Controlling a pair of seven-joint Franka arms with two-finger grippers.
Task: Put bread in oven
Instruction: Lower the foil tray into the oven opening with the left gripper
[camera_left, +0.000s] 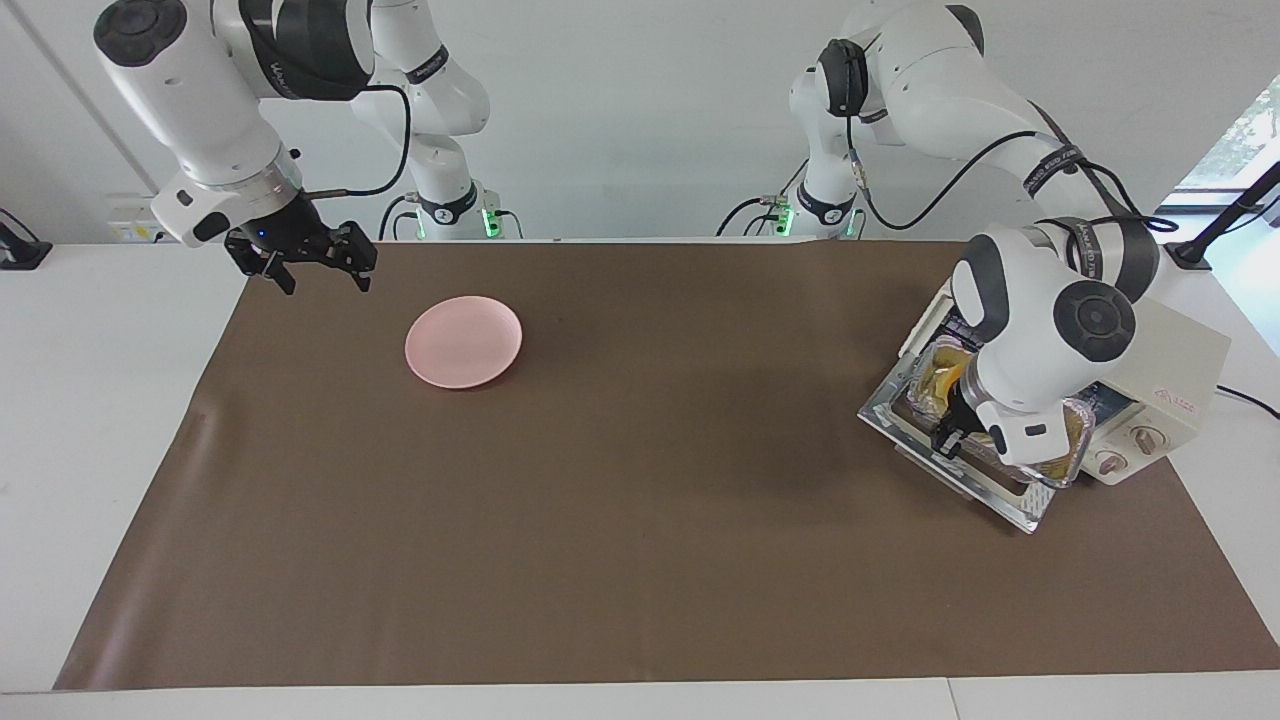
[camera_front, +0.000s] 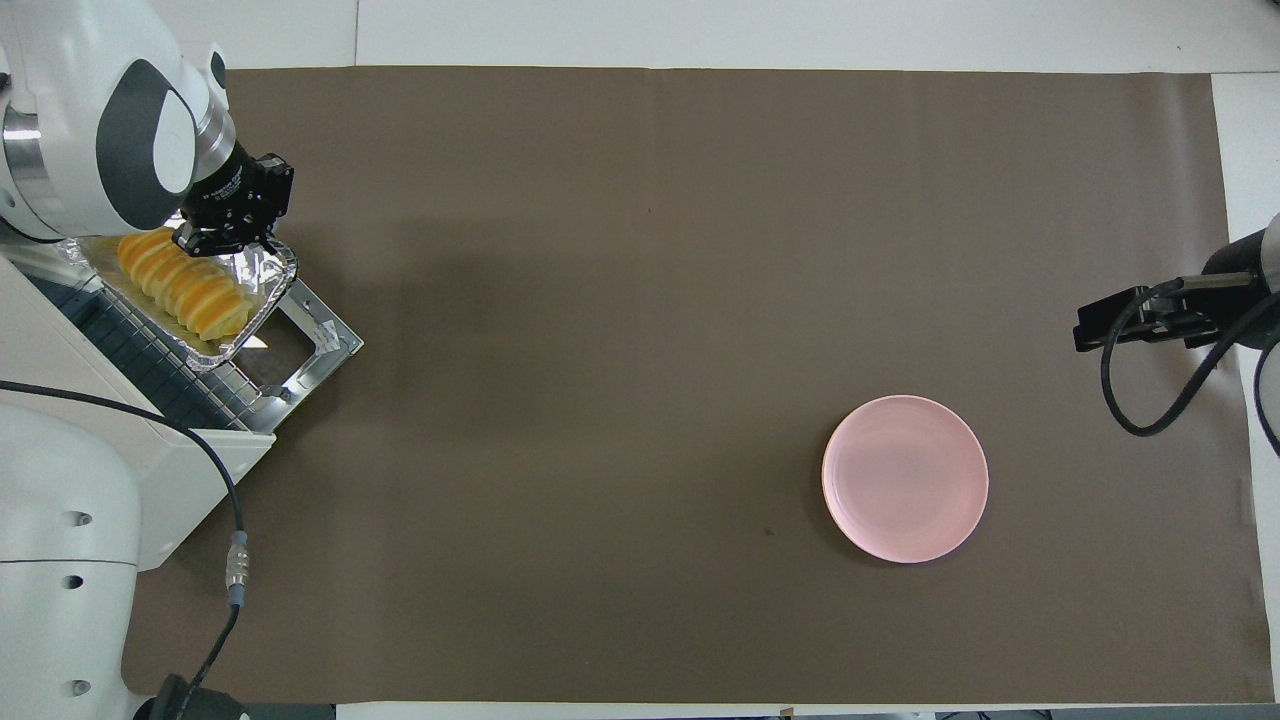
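On the bench, the pink plate lies nearest the robots, at about four o'clock from the brown mat's middle in the overhead view. The right pincer waits in the air over the mat's edge at the right arm's end, at about one o'clock from the plate, fingers spread wide with nothing between them. Toward nine o'clock stands the oven, door dropped open, and the bread lies in a foil tray on the oven's wire rack; the left pincer is closed narrow on the tray's rim.
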